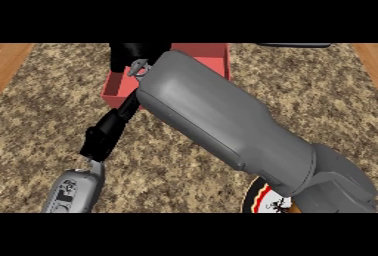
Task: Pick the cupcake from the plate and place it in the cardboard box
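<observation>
The right forearm (229, 125) crosses the view from the near right to the far middle, a broad grey bulk that covers much of the scene. Its hand (133, 52) is black and sits at the far end, over the red box (214, 55), at the box's left part. Whether those fingers are clenched or released cannot be told, since the forearm hides most of the hand. The cupcake shows nowhere; if it is in that hand or in the box, the arm covers it.

The box stands on the table (325, 105), far from the robot and a little left of the middle, its right wall and left wall showing on either side of the arm.

The left hand (107, 132) shows at the left, near the box's near-left corner, its black fingers straight and released, holding nothing. Its grey forearm (74, 192) comes in from the near left edge.

The plate (260, 202) lies at the near right, mostly hidden under the right arm; only a piece of its black rim, red ring and white middle with a black drawing shows.
</observation>
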Controlling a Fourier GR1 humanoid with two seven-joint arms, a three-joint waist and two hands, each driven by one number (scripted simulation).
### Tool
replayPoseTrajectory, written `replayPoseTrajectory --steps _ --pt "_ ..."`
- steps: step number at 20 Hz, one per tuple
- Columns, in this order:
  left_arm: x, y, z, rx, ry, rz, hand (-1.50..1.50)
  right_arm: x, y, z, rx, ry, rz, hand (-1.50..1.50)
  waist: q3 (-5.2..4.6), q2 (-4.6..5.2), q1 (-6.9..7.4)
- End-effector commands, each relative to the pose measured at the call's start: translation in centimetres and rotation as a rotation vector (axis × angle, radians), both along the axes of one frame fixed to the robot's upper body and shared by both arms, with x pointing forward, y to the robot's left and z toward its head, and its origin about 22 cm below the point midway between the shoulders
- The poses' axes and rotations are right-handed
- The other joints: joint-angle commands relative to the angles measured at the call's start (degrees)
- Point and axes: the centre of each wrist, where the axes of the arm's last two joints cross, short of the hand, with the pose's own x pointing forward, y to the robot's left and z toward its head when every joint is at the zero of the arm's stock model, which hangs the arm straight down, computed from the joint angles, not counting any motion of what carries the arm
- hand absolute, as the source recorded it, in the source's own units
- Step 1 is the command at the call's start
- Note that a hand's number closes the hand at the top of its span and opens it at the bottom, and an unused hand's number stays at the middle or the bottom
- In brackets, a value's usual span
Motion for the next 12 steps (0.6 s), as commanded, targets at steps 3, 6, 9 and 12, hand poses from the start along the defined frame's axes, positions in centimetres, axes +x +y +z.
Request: replayPoseTrajectory --steps 3,6,9,12 --pt "-0.5 -0.6 0.0 0.009 0.008 -0.030 0.00 3.4 -1.5 -2.5 -0.027 0.055 -0.075 1.50 -0.04 0.39 1.64" --pt "-1.3 -2.2 0.3 0.014 0.005 -0.035 0.00 4.1 -2.2 -3.9 -0.041 0.065 -0.093 1.50 -0.01 0.25 1.51" --pt "-0.9 1.2 0.1 0.020 -0.026 -0.028 0.00 5.3 -4.3 -7.4 -0.038 0.120 -0.119 1.50 -0.06 0.88 2.83" --pt "-0.1 -0.4 -0.1 0.018 -0.028 -0.030 0.00 6.1 -5.3 -7.5 0.162 0.189 -0.159 -1.50 0.00 1.18 2.24"
